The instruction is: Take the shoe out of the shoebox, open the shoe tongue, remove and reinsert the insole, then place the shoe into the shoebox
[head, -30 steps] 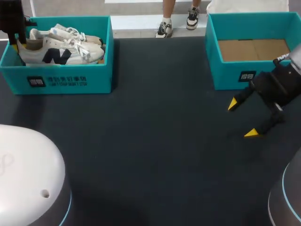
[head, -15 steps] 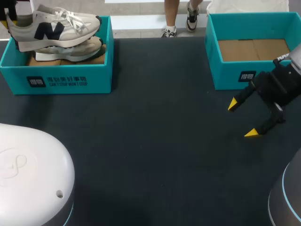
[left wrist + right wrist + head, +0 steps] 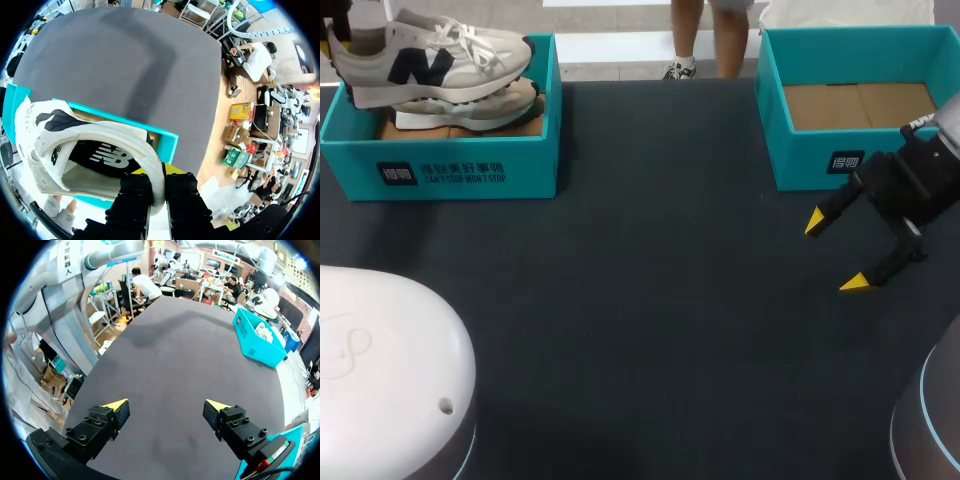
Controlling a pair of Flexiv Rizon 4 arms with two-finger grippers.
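Lifted from the shoebox [image 3: 450,165] since a second ago, the shoe [image 3: 430,55] hangs pinched tight at its heel by the left gripper [image 3: 157,172]. The right gripper [image 3: 835,252] gapes wide, holding nothing.

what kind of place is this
Probably a robot test bench: a dark table, the left tool holding a white shoe over the left shoebox, the right tool open near the empty right shoebox.

Head view overhead, behind; wrist views close; all share left shoebox [image 3: 470,172].
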